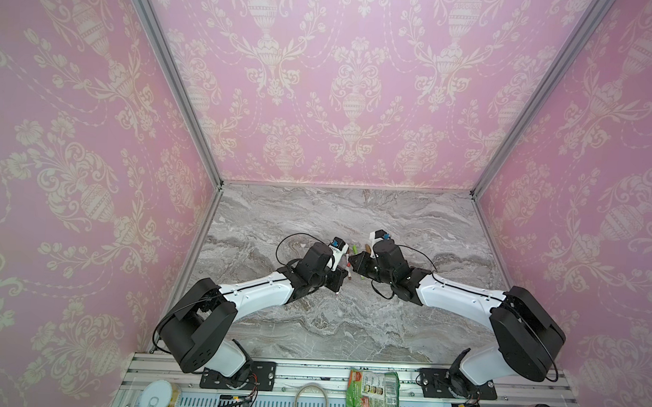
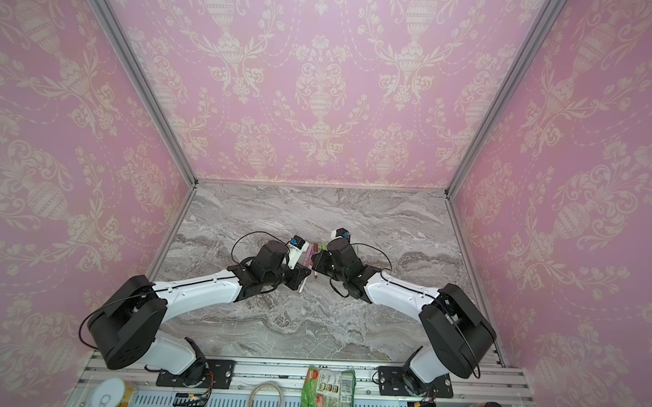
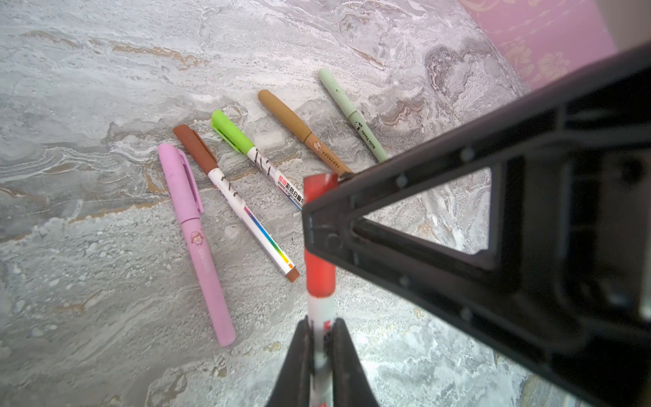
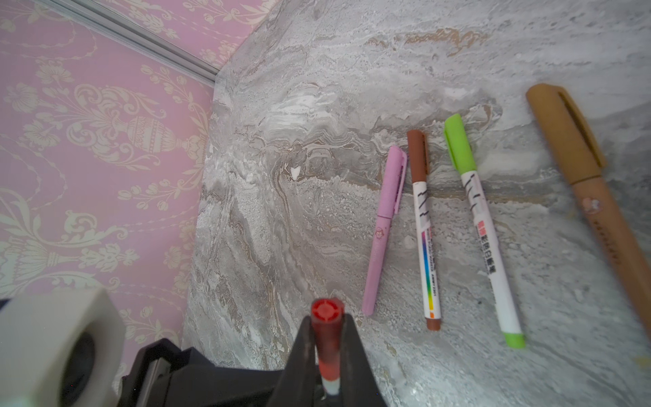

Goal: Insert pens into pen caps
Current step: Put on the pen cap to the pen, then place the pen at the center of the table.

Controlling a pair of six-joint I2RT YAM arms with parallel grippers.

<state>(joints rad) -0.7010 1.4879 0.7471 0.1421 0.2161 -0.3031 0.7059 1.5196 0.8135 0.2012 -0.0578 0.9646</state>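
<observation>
The grey marbled tabletop (image 1: 349,326) carries five capped pens near its middle, all lying flat with the caps toward about 12 o'clock in the top views. From the pink pen (image 3: 197,243), going toward 3 o'clock, lie the brown-capped pen (image 3: 236,202), the green-capped pen (image 3: 260,160), the tan pen (image 3: 304,134) and the pale green pen (image 3: 352,112), close side by side.

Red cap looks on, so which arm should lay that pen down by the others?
Probably left: the left claw grips the white barrel; the right claw holds only the red cap, which could pull off.
</observation>
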